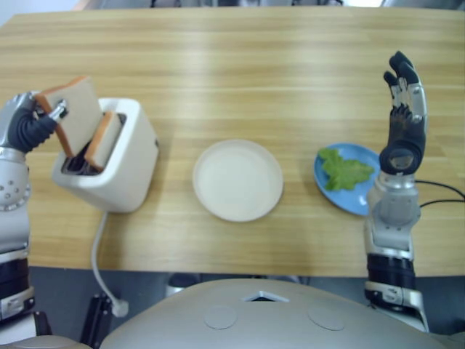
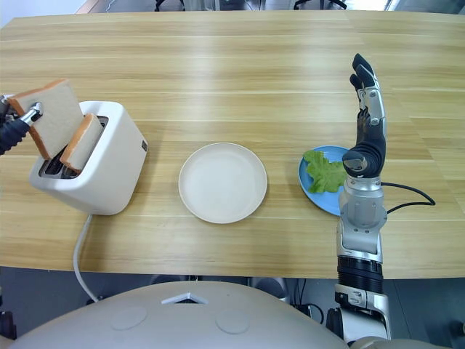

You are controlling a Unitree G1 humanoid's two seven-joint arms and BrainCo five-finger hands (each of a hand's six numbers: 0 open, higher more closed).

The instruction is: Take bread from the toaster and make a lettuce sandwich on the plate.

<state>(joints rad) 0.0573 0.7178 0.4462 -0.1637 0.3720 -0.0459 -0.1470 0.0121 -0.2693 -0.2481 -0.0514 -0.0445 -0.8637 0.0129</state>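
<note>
Clasping one bread slice (image 1: 76, 109) in the left hand (image 1: 29, 123), fingers curling around its upper left edge. Holding it tilted over the white toaster (image 1: 127, 167), lower corner down at the slot mouth; cannot tell whether it is inside or just clear. Seeing a second slice (image 1: 104, 138) leaning in the slot just beside it, sticking up about halfway. Finding the toaster at the left of the tabletop (image 1: 254, 73), its cord (image 1: 98, 254) hanging over the near edge. Finding the round cream plate (image 1: 237, 180) bare near the middle. Seeing the lettuce (image 1: 345, 172) lying on a small blue plate (image 1: 356, 200) to the right. Holding the right hand (image 1: 403, 109) upright just beside that blue plate, fingers stretching out straight, grasping nothing.
</note>
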